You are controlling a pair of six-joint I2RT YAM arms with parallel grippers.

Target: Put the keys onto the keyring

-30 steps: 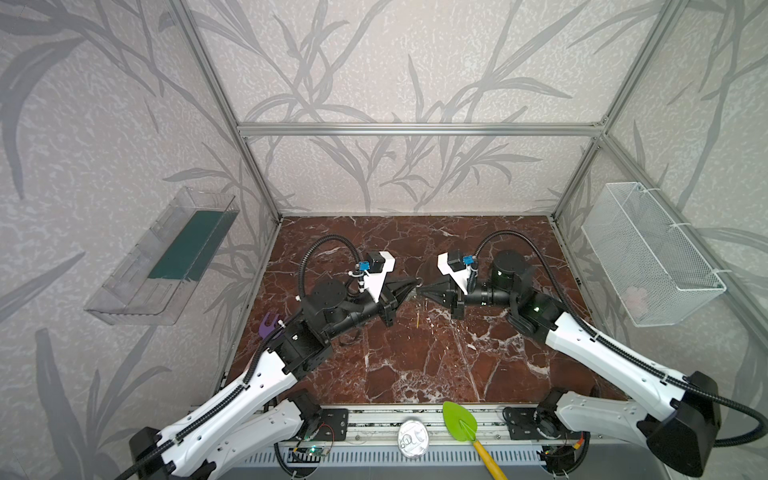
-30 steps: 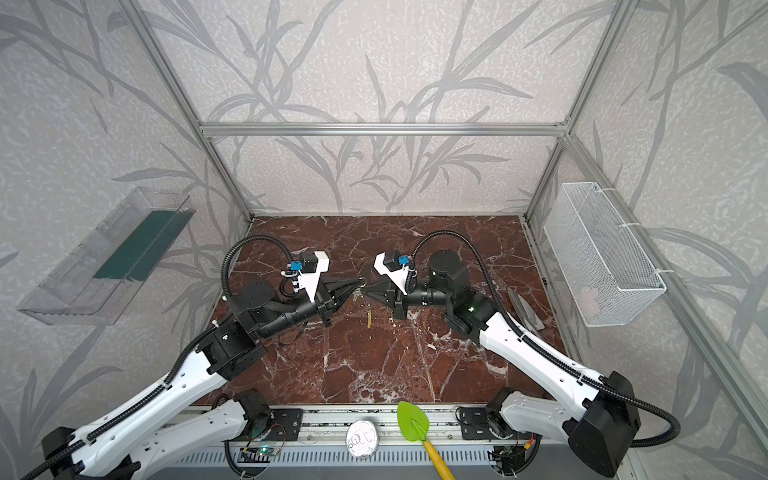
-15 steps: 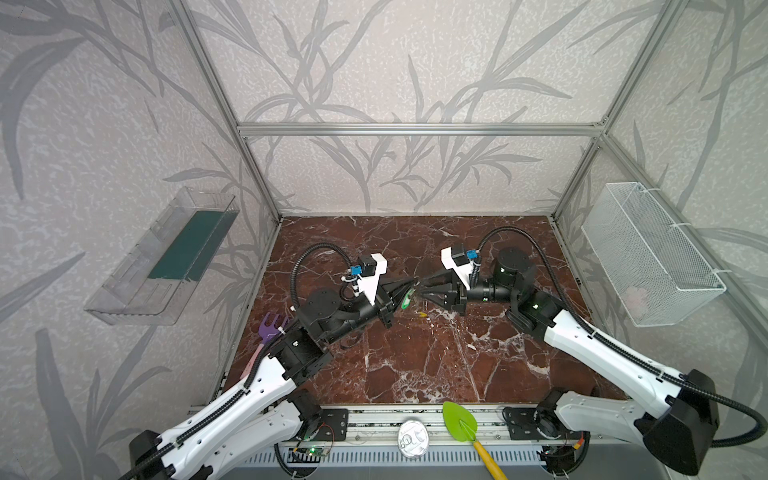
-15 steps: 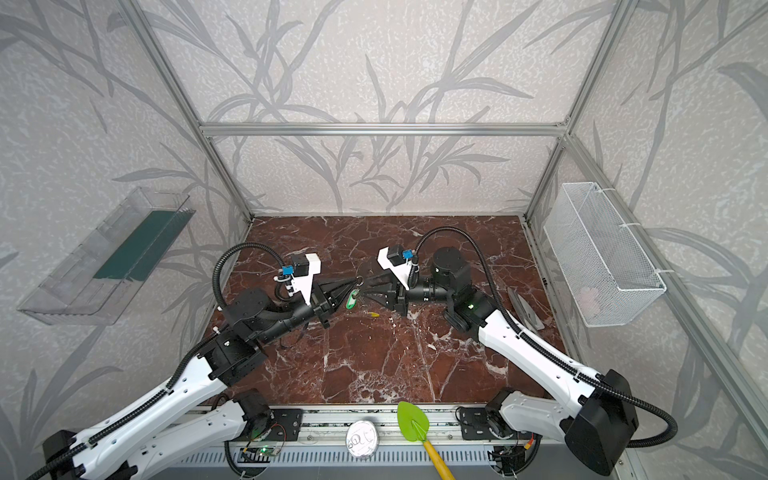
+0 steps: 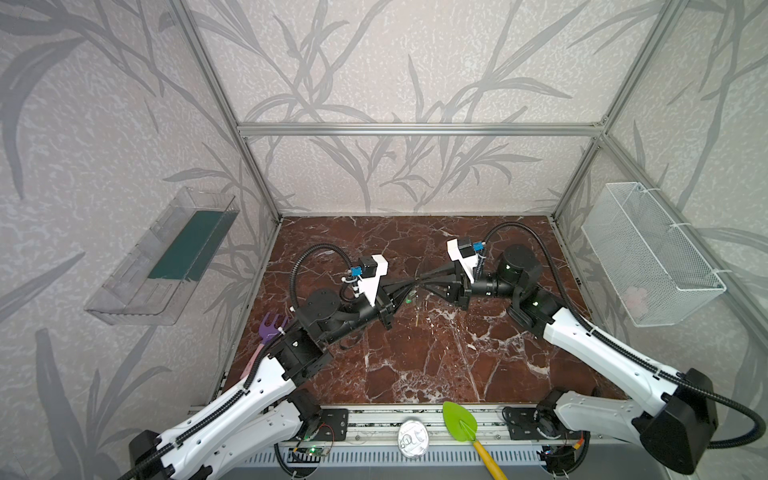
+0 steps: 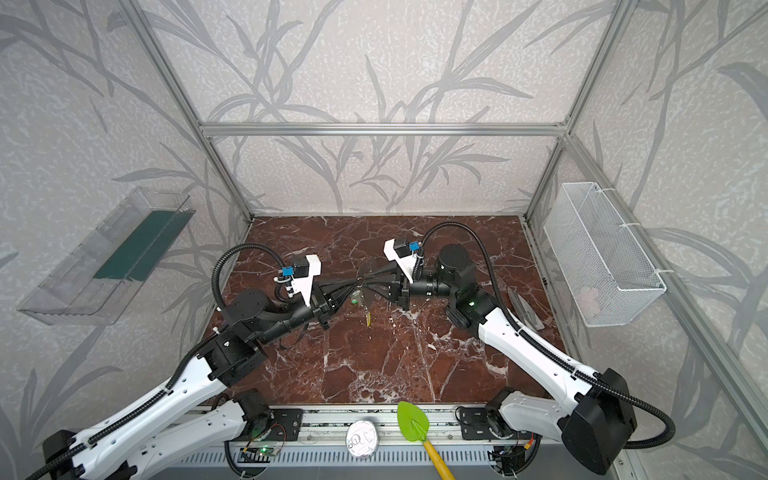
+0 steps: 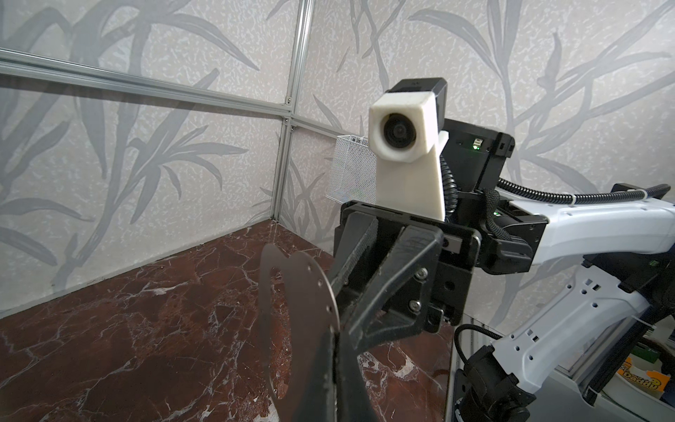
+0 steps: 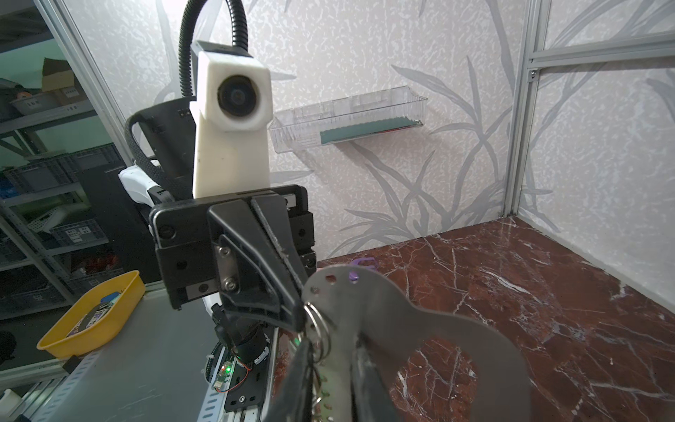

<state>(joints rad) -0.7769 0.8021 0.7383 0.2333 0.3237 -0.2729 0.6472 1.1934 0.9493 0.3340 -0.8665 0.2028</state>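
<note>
Both grippers meet above the middle of the table. The keyring [image 7: 310, 303], a flat grey plate with small holes along its rim, stands on edge between them; the right wrist view shows the keyring's [image 8: 383, 303] face. My left gripper [image 7: 336, 343] is shut on its rim. Split rings [image 8: 316, 329] hang through one rim hole. Below them dangle the keys, one with a green tag [image 6: 355, 297] and one with a yellow tag [image 6: 368, 319]. My right gripper [image 8: 332, 350] has its jaws a little apart, astride the plate's band beside the rings.
A purple fork toy [image 5: 272, 326] lies at the table's left edge behind my left arm. A green spade [image 5: 459, 419] and a round lid [image 5: 412, 436] rest on the front rail. A wire basket [image 5: 648, 253] hangs on the right wall, a clear tray [image 5: 166, 257] on the left.
The right gripper's jaws opened and have since narrowed again at the plate. The green tag has swung into view under the tips. The left gripper has kept its hold.
</note>
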